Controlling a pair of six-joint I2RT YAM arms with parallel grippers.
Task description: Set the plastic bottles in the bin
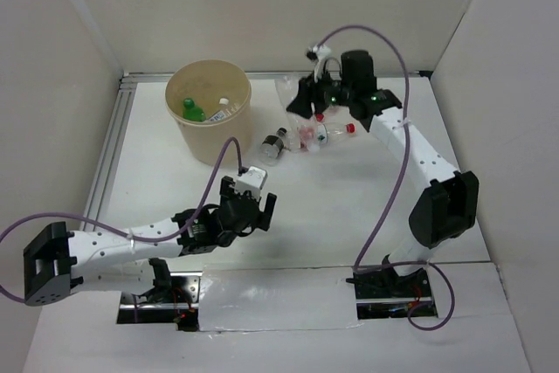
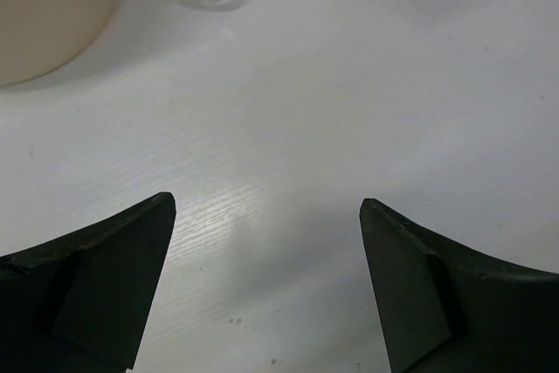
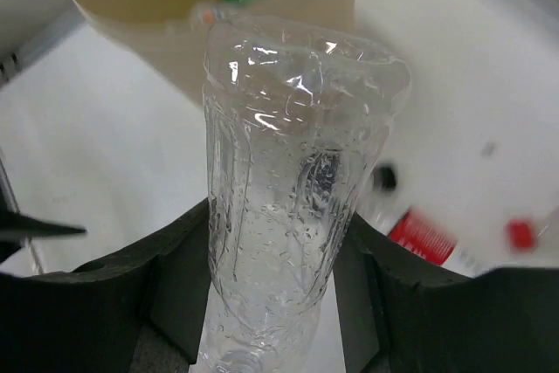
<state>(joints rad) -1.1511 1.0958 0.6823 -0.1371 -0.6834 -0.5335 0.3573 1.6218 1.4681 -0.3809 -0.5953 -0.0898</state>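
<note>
- The bin [image 1: 229, 133] held a green bottle [image 1: 191, 111] and one more.
- The right pincer [image 3: 279, 251] clasped a clear bottle [image 3: 293, 128]; several loose bottles [image 1: 313, 134] lay just beside it.
- The left pincer [image 2: 266, 216] gaped wide, empty.

The bin [image 1: 206, 142] stands at the counter's [image 1: 349, 216] ten o'clock with two bottles [image 1: 192, 111] inside. A cluster of bottles [image 1: 319, 134] lies at its three o'clock. Behind them, a single bottle [image 3: 288, 198] sits between the right gripper's [image 1: 300, 100] fingers. The left gripper [image 1: 251, 205] is at the bin's five o'clock.
</note>
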